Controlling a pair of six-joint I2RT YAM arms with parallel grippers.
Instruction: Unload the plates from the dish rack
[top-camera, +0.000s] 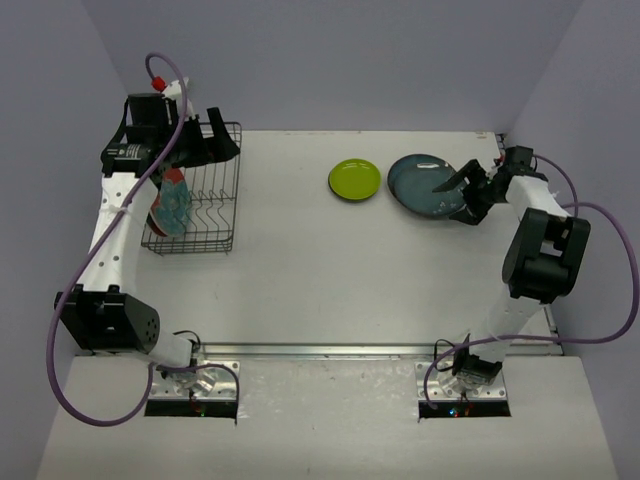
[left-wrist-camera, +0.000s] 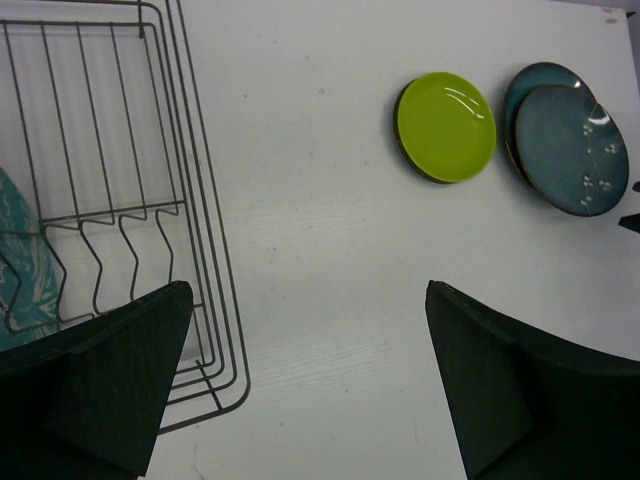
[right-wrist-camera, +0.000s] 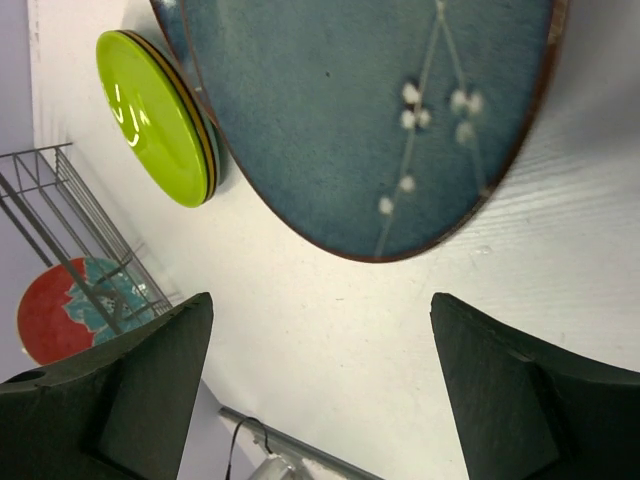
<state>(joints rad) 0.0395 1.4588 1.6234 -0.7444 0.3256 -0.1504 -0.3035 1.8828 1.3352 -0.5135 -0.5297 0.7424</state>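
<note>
The black wire dish rack (top-camera: 205, 215) stands at the far left, with a red plate with a teal flower (top-camera: 172, 205) upright in its left part. A lime-green plate (top-camera: 354, 180) and two stacked bluish-teal plates (top-camera: 420, 185) lie flat on the table at the far right. My left gripper (top-camera: 212, 140) is open and empty above the rack's far right corner. My right gripper (top-camera: 455, 195) is open and empty at the right edge of the teal plates. The left wrist view shows the rack (left-wrist-camera: 120, 215), lime plate (left-wrist-camera: 446, 127) and teal plates (left-wrist-camera: 570, 150). The right wrist view shows the top teal plate (right-wrist-camera: 380, 110).
The right wrist view also shows the lime plate (right-wrist-camera: 150, 110), with a yellow and dark edge under it, and the rack (right-wrist-camera: 70, 215) with the red plate (right-wrist-camera: 45, 320) far off. Purple cables loop beside both arms. Grey walls enclose the table.
</note>
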